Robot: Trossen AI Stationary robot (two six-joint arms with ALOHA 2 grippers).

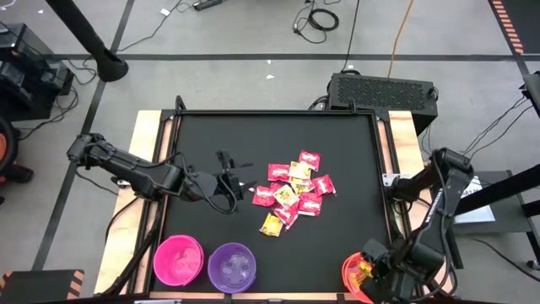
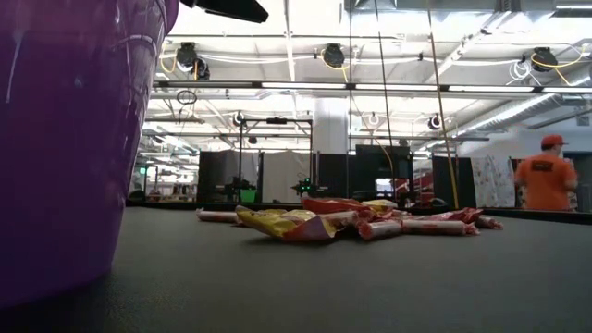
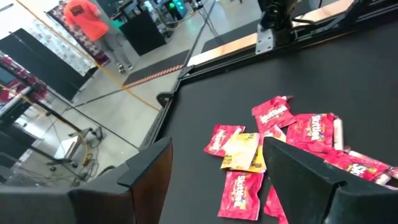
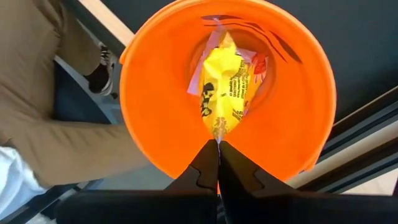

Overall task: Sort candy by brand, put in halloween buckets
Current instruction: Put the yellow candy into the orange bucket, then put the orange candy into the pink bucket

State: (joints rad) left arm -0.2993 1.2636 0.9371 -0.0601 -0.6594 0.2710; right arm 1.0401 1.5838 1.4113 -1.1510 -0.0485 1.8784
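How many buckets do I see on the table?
3: pink bucket and purple bucket at the near edge on the left side, orange bucket at the near right corner, partly hidden by the right arm.

Robotics lab: ceiling-hung cables (image 2: pixel 384 74), workstations (image 2: pixel 250 176)

From overhead you look straight down on the whole table (image 1: pixel 278 135), while your low camera sits against the purple bucket (image 2: pixel 65 139) facing twelve o'clock at the candy pile (image 2: pixel 351 222) your left wrist view shares.

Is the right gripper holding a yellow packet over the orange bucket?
Yes: the right gripper, fingers shut, pinches a yellow packet hanging inside the orange bucket.
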